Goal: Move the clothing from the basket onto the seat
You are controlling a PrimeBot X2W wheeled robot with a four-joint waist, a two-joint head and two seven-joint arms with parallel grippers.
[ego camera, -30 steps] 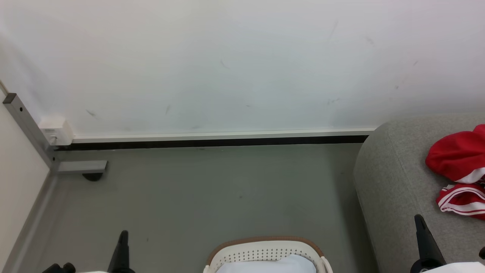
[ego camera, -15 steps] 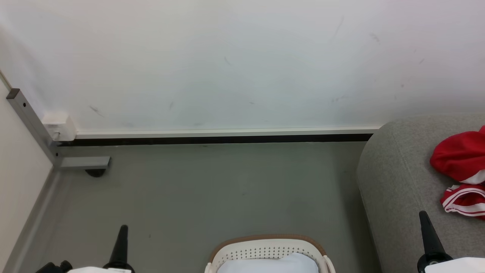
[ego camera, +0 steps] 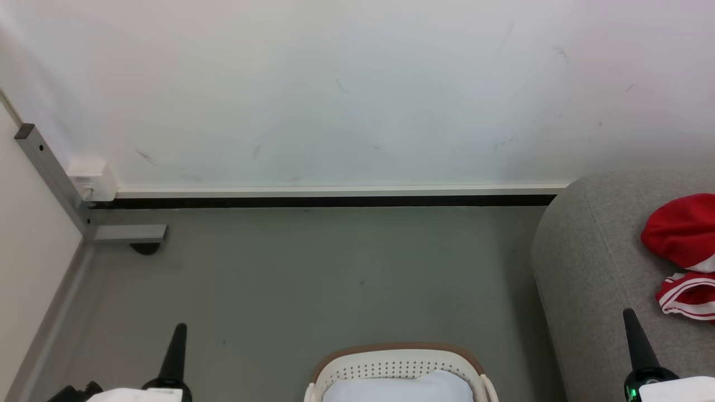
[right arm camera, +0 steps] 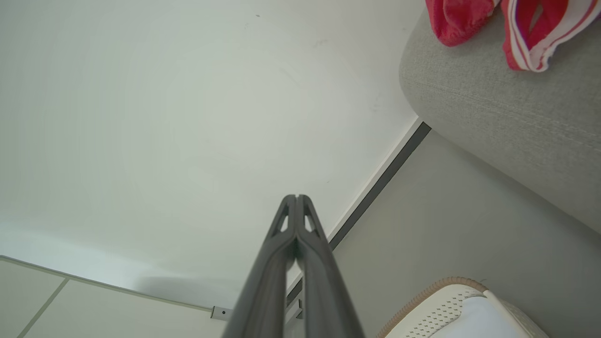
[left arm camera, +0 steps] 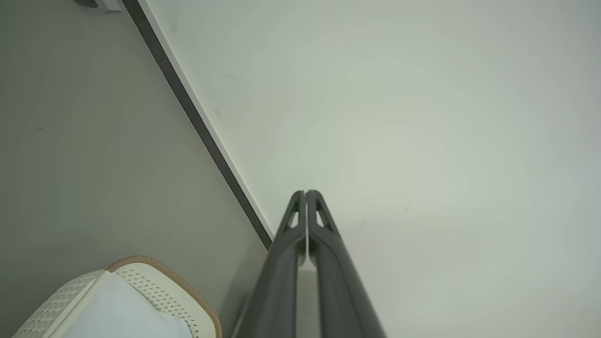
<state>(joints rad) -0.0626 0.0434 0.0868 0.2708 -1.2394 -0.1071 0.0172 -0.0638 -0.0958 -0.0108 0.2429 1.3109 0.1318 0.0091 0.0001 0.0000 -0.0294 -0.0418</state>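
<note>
On the far right, the clothing [ego camera: 678, 234] lay crumpled on the seat [ego camera: 592, 268], well apart from the basket [ego camera: 396, 357], which stood on the floor [ego camera: 307, 268] at the near centre with a pale cloth [ego camera: 399, 388] inside. The left jaws and the right jaws were pressed fully together, gripping nothing, either side of the basket.

- My head camera is looking forward and down from high up at the floor [ego camera: 313, 279], the white wall [ego camera: 335, 84], the basket [ego camera: 391, 368] at the bottom edge and the seat [ego camera: 586, 279] at right.
- My left wrist camera is pointing along my left gripper [left arm camera: 306, 191] at the wall, with the basket close at lower left.
- My right wrist camera is facing that wall along my right gripper [right arm camera: 296, 196], catching the seat and the clothing [right arm camera: 458, 19].
- All three are sharing the basket and the dark skirting strip [ego camera: 324, 201].
</note>
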